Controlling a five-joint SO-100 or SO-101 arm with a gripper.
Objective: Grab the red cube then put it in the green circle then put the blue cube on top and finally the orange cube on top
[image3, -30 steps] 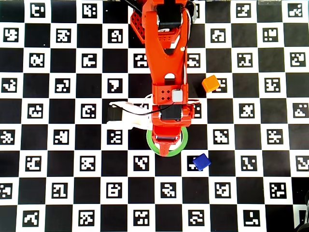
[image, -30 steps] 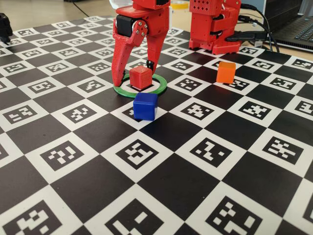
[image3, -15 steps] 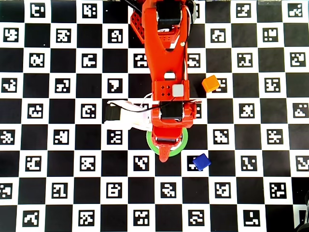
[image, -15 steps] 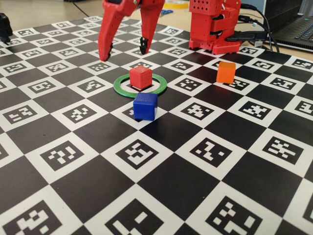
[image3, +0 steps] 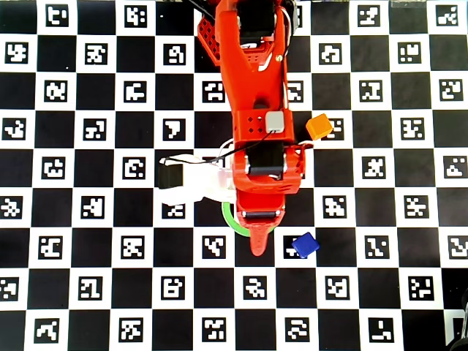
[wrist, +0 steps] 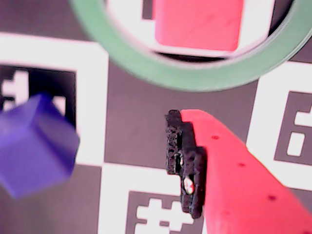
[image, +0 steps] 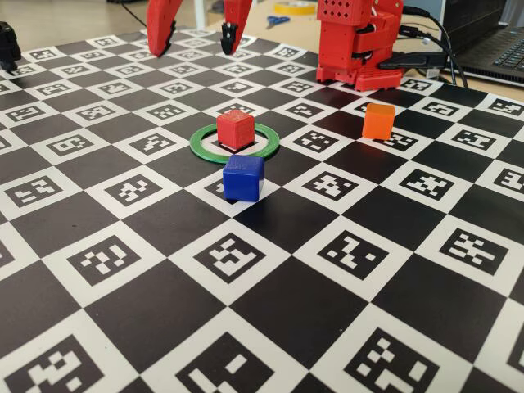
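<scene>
Fixed view: red cube [image: 235, 128] inside green circle [image: 201, 146].

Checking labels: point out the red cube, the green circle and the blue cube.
red cube [image: 235, 129], fixed view, on its front face.
green circle [image: 268, 147], fixed view, on the ring's bare right band.
blue cube [image: 242, 182], fixed view, on its front face.

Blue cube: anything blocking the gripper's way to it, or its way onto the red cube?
Nothing visible. The open gripper hangs above; the blue cube sits clear beside the green circle, and the red cube has a bare top.
</scene>
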